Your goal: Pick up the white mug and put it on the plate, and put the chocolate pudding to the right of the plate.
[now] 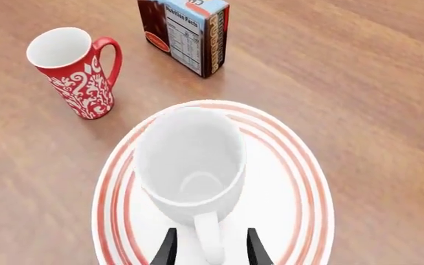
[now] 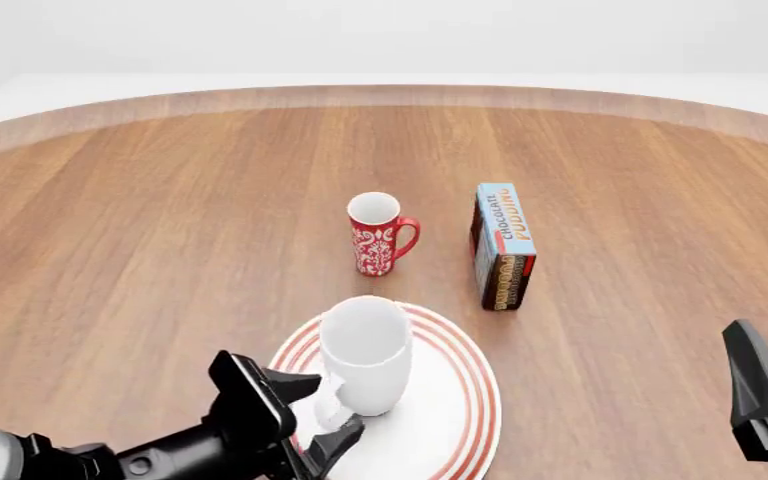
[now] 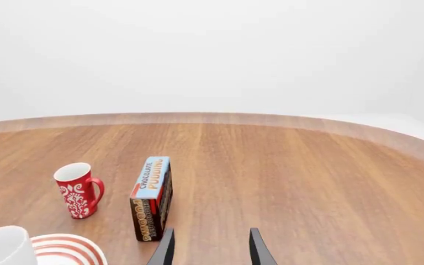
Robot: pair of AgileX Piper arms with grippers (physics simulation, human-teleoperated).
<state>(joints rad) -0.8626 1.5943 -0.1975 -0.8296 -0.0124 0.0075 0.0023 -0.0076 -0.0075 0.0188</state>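
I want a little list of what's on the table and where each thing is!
white mug: upright on the plate, handle toward the left tool
plate: near edge of the table
red mug: beyond the plate
chocolate pudding: right of the red mug, beyond the plate
left tool: open, straddling the mug's handle
right tool: open, holding nothing

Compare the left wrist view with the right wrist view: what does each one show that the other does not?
Only the left wrist view shows the inside of the white mug, its handle between the open fingers of the left tool, and the nutrition label on the chocolate pudding.

Only the right wrist view shows the carton's whole blue face with its orange lettering, the far edge of the table, the pale background, and the right tool, open and empty.

Both show the red mug, the pudding carton, the white mug and the plate.
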